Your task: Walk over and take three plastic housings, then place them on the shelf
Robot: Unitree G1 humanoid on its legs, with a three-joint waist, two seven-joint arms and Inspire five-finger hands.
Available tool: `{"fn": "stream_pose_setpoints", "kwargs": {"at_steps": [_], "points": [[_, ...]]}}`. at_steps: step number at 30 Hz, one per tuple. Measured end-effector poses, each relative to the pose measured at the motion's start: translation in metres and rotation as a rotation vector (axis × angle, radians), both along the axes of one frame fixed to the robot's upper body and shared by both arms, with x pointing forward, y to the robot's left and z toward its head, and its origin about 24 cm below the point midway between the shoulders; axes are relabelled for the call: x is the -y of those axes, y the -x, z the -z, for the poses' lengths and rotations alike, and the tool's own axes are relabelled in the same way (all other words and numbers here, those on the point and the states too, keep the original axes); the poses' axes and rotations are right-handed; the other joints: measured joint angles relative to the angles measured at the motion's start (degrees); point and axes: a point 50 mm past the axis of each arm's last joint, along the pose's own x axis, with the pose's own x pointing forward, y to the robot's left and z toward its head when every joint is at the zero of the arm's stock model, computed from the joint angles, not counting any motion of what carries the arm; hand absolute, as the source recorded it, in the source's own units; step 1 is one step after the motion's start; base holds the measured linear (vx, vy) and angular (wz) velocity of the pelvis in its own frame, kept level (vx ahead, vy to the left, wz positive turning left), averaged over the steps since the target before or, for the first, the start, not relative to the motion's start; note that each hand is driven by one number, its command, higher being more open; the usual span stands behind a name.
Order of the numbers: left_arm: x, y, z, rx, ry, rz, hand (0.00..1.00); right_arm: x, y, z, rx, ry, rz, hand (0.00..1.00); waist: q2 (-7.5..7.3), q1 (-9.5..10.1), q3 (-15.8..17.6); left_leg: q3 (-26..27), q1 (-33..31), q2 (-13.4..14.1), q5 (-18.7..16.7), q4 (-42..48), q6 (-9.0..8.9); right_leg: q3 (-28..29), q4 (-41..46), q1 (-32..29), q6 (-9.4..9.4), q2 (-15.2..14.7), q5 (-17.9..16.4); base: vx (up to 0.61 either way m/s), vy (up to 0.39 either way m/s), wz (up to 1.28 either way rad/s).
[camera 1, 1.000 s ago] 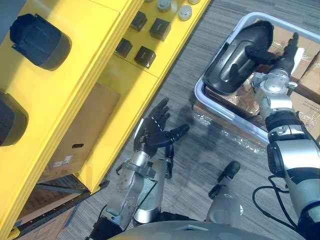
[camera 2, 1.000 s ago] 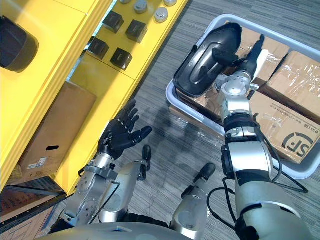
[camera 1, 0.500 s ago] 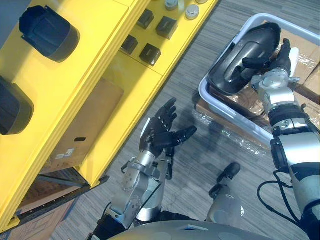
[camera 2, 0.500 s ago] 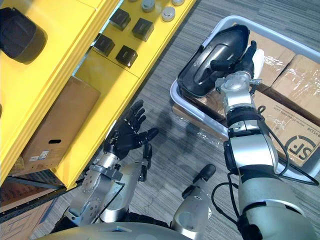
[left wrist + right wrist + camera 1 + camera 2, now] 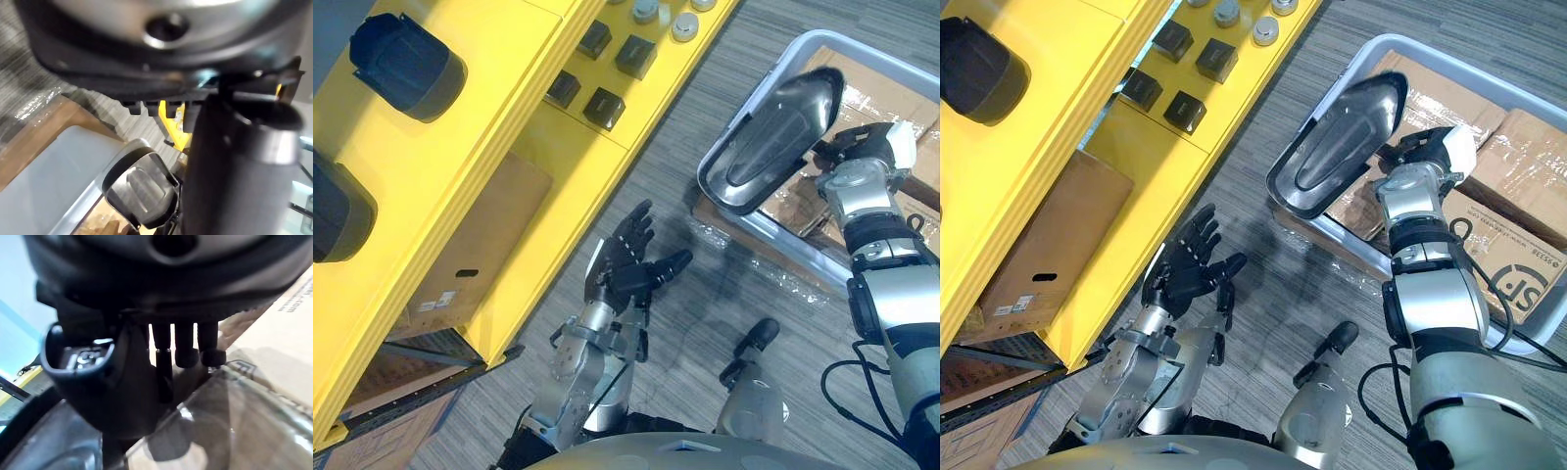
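Note:
A dark, glossy plastic housing (image 5: pixel 773 137) rests tilted on the near-left corner of the grey bin (image 5: pixel 862 41), its hollow side facing me. My right hand (image 5: pixel 860 147) is beside its right edge, fingers (image 5: pixel 186 345) curled and holding nothing, the white cover on the back of the hand. Two more dark housings (image 5: pixel 406 64) (image 5: pixel 333 211) lie on the top of the yellow shelf (image 5: pixel 509 117) at the left. Between shelf and bin my left hand (image 5: pixel 626 264) floats over the floor, fingers spread, holding nothing.
Small black boxes (image 5: pixel 602 103) and round grey parts (image 5: pixel 656 12) sit on a lower yellow shelf level. A cardboard box (image 5: pixel 480 245) stands under the shelf. The bin rests on wrapped cardboard boxes (image 5: pixel 1508 245). Grey carpet lies between shelf and bin.
My right hand's fingers have curled beside the housing, which has tipped up on the corner of the bin. The left hand has stayed spread in place.

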Motion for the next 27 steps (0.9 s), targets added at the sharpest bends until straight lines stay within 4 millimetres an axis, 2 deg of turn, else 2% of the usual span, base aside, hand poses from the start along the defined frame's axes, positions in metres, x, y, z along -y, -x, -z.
{"fn": "stream_pose_setpoints", "kwargs": {"at_steps": [2,5,10,15,16,20,22,24,25,26,27], "points": [[-0.004,0.003,0.004,-0.018,-0.002,-0.019,1.00,0.002,0.003,0.007,-0.021,-0.006,0.010,0.00,-0.50,-0.69,0.3,-0.1,0.5,0.0,0.7,-1.4,-0.06,-0.2,0.2,0.0,0.00,0.0,-0.1,-0.05,-0.009,0.05],[-0.013,0.006,0.008,-0.035,-0.009,-0.053,1.00,0.009,0.007,0.007,-0.024,-0.006,0.031,0.00,-0.69,-1.07,0.5,0.1,1.4,0.0,1.5,-2.9,-0.03,0.0,0.4,-0.1,0.01,0.0,-0.1,-0.06,-0.008,-0.03],[-0.021,0.006,0.006,-0.021,-0.012,-0.088,1.00,0.026,0.015,0.001,-0.034,0.053,0.073,0.00,-0.86,-1.41,0.5,0.2,2.3,0.0,2.6,-4.5,-0.05,0.2,0.8,-0.1,0.06,0.0,-0.2,-0.05,-0.015,-0.01],[-0.027,0.006,-0.005,0.032,-0.013,-0.089,1.00,0.038,0.020,-0.009,0.001,0.095,0.102,0.00,-1.46,-2.48,0.8,0.4,2.7,0.1,3.2,-5.1,-0.01,0.4,0.8,-0.1,0.13,0.1,-0.1,-0.05,-0.023,-0.02],[-0.029,0.005,-0.007,0.042,-0.012,-0.092,1.00,0.041,0.022,-0.013,0.028,0.106,0.117,1.00,-1.55,-2.51,0.8,0.7,3.4,0.2,3.4,-5.7,-0.02,0.7,0.8,0.0,0.14,0.2,-0.1,-0.04,-0.033,-0.10],[-0.032,0.004,-0.013,0.069,-0.009,-0.097,1.00,0.048,0.025,-0.035,0.144,0.159,0.109,1.00,-1.65,-2.71,0.8,1.2,4.1,0.6,3.7,-6.4,-0.24,1.3,0.7,-0.1,0.11,0.7,-0.1,-0.03,-0.035,-0.09],[-0.033,0.004,-0.014,0.076,-0.014,-0.098,1.00,0.042,0.023,-0.051,0.253,0.189,0.063,1.00,-1.74,-2.86,0.8,1.5,4.6,1.1,4.0,-7.1,-0.49,1.5,0.7,-0.1,0.03,1.2,-0.1,-0.02,-0.049,-0.10],[-0.035,0.004,-0.015,0.078,-0.014,-0.104,1.00,0.021,0.022,-0.071,0.410,0.247,-0.066,1.00,-2.06,-3.29,0.7,1.7,4.8,1.3,4.1,-7.4,-0.70,1.7,0.5,-0.2,-0.10,1.9,-0.2,-0.01,-0.046,-0.11],[-0.034,0.005,-0.014,0.076,-0.012,-0.105,1.00,0.003,0.024,-0.079,0.497,0.302,-0.171,1.00,-2.26,-3.34,0.6,1.8,5.3,1.4,4.2,-7.9,-0.87,2.0,0.5,-0.1,-0.19,2.1,-0.3,0.00,-0.045,-0.12],[-0.034,0.005,-0.014,0.076,-0.012,-0.105,1.00,-0.006,0.026,-0.082,0.542,0.315,-0.228,1.00,-2.41,-3.51,0.5,2.0,5.4,1.5,4.2,-7.9,-0.87,2.1,0.5,-0.2,-0.21,2.1,-0.3,0.02,-0.050,-0.11],[-0.035,0.004,-0.015,0.080,-0.013,-0.106,1.00,-0.027,0.029,-0.085,0.627,0.321,-0.343,1.00,-2.75,-4.04,0.3,2.1,5.5,1.4,4.2,-7.9,-0.89,2.2,0.5,-0.2,-0.21,2.1,-0.3,0.02,-0.038,-0.09]]}}
